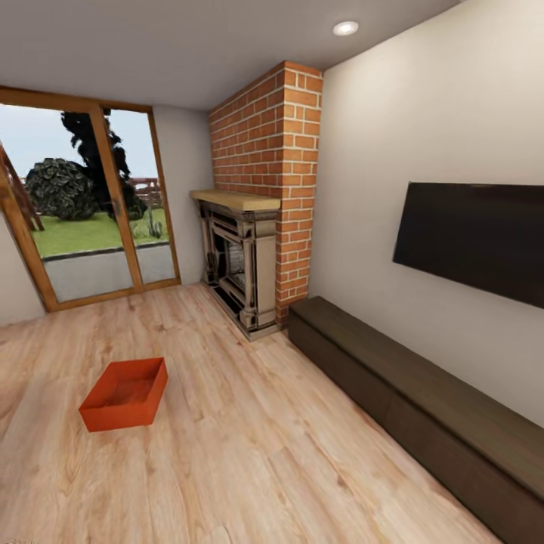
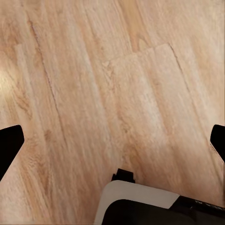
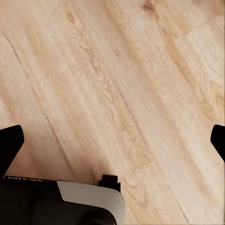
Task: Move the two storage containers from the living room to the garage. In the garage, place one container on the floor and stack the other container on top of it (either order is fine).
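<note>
1. One orange-red storage container (image 1: 125,394) sits at about seven o'clock in the head view, open side up on the light plank floor (image 1: 249,453).
2. One brick fireplace (image 1: 261,204) stands near twelve o'clock.
3. One glass door (image 1: 83,211) shows at ten o'clock, and I count two panes in its wooden frame.
4. One dark television (image 1: 476,238) hangs at three o'clock.
5. One long dark bench chest (image 1: 423,408) runs below it, toward four o'clock.
6. One ceiling light (image 1: 346,28) glows at one o'clock.
7. Two grippers: left gripper (image 2: 112,140) and right gripper (image 3: 112,140), each showing two dark fingertips spread wide over bare planks.
</note>
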Tool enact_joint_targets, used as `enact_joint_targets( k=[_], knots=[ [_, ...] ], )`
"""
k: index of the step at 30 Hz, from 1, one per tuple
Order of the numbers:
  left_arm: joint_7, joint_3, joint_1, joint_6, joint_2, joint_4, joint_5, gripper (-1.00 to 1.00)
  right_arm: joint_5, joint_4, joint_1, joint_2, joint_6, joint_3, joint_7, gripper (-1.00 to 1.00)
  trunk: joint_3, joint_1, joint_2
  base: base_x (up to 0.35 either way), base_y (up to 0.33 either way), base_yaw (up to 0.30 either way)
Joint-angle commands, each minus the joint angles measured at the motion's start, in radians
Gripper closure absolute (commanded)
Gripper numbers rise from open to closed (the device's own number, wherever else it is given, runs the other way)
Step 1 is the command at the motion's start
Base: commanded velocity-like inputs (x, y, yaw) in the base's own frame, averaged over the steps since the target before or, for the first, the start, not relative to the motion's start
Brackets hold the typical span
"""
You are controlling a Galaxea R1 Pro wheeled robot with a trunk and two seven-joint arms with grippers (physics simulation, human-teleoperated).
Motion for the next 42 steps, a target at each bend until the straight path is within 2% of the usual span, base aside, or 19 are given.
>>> enact_joint_targets(
  k=[1, 32, 42],
  knots=[
    [0.002, 0.0, -0.001, -0.004, -0.001, 0.002, 0.003, -1.0, 0.002, 0.004, -0.001, 0.0, -0.007, 0.0, 0.002, -1.0, -0.001, 0.001, -0.001, 0.324, -0.137, 0.25],
    [0.002, 0.001, -0.001, -0.004, 0.006, 0.002, 0.005, -1.0, 0.002, 0.004, -0.001, 0.0, -0.007, 0.0, 0.002, -1.0, -0.001, 0.001, -0.001, 0.323, -0.137, 0.25],
    [0.002, 0.001, -0.001, -0.004, 0.006, 0.002, 0.005, -1.0, 0.002, 0.004, -0.001, 0.0, -0.007, 0.0, 0.002, -1.0, -0.001, 0.001, -0.001, 0.323, -0.137, 0.052]
  ],
)
